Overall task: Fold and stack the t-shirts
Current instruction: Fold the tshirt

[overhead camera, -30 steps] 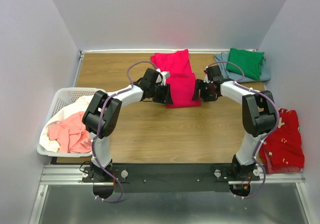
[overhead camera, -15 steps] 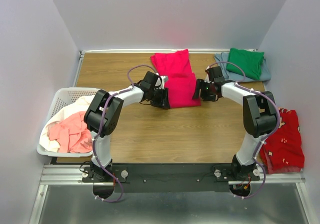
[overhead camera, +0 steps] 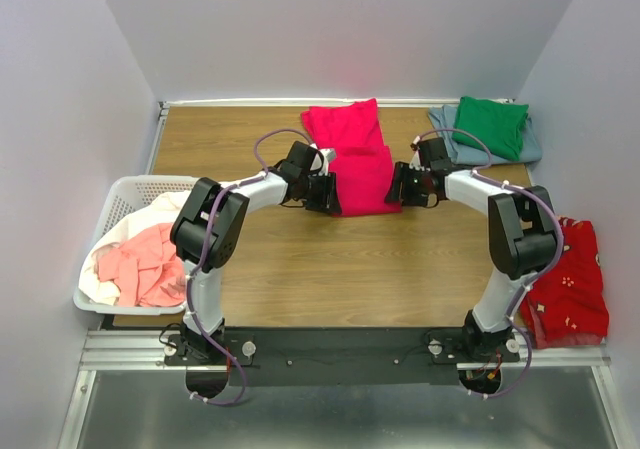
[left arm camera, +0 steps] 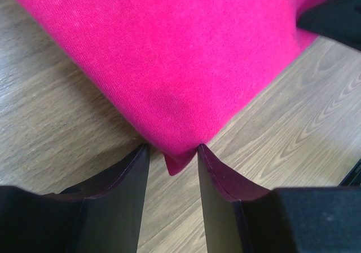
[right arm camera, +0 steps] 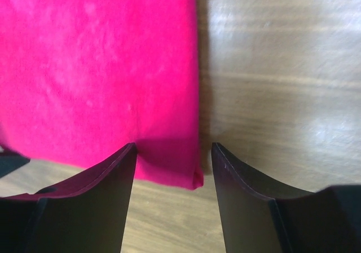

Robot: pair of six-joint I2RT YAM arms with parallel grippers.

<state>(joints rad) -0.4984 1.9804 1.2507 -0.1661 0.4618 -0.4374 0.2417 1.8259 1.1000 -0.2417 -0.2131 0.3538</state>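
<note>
Fold of the crimson shirt (overhead camera: 358,169), in hand at twelve o'clock on the table (overhead camera: 300,259). We see the shirt lying flat, its near half a tidy rectangle that looks already doubled over. The left claw (overhead camera: 322,193) stands at the rectangle's seven o'clock corner and the right claw (overhead camera: 402,187) at its five o'clock corner. In the left wrist view the two fingers (left arm camera: 121,191) are parted with the tip of the cloth corner between them, their ends just touching the hem; nothing is pinched. In the right wrist view the fingers (right arm camera: 96,196) stand wider apart, astride the other corner, and here too we see no grip on the cloth. We judge the step to be the taking of both near corners ahead of another fold. The next move calls for both claws to close together, low enough to catch every layer, then to lift evenly and carry the near edge toward twelve o'clock so that the rectangle does not skew. At two o'clock a green shirt (overhead camera: 492,124) lies folded on a grey-blue shirt (overhead camera: 535,149), which we take for the stack that this one must join. At eight o'clock a basket (overhead camera: 120,191) holds a salmon shirt (overhead camera: 145,267) and a white shirt (overhead camera: 150,214), both unfolded.
</note>
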